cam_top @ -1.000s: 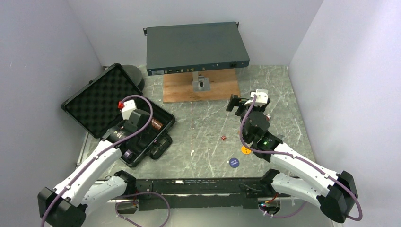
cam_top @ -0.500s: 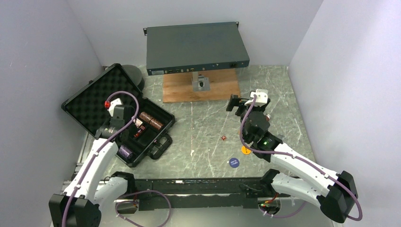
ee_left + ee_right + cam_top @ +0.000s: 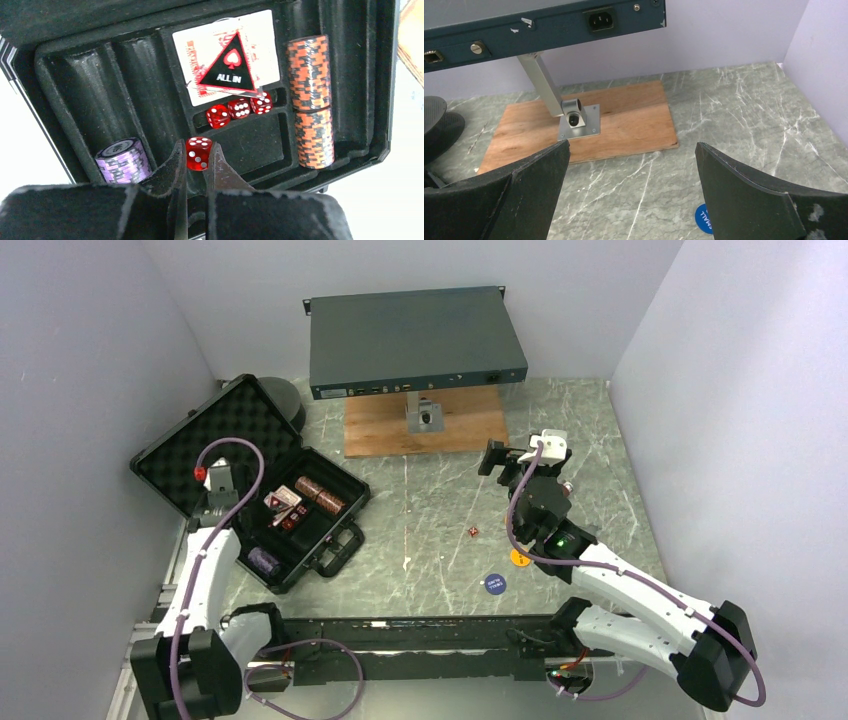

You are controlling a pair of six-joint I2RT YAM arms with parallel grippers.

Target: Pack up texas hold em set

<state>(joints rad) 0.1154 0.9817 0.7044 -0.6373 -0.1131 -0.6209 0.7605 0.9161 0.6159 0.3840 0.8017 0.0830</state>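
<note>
- Leftward the left arm has swung, still over the tray of the case (image 3: 340,512); the right arm sits as it did.
- Left gripper (image 3: 196,150) pinches a red die (image 3: 199,153) at its tips. It hangs just short of the pocket holding three dice (image 3: 239,108) below the card deck (image 3: 225,50), probably lined up to drop.
- Right gripper (image 3: 631,170) is spread wide and empty. A loose die (image 3: 473,531), blue disc (image 3: 494,583) and orange disc (image 3: 518,557) lie on the table near it, unpacked.

three dice (image 3: 239,108) fill the slot's (image 3: 250,142) far end
</note>
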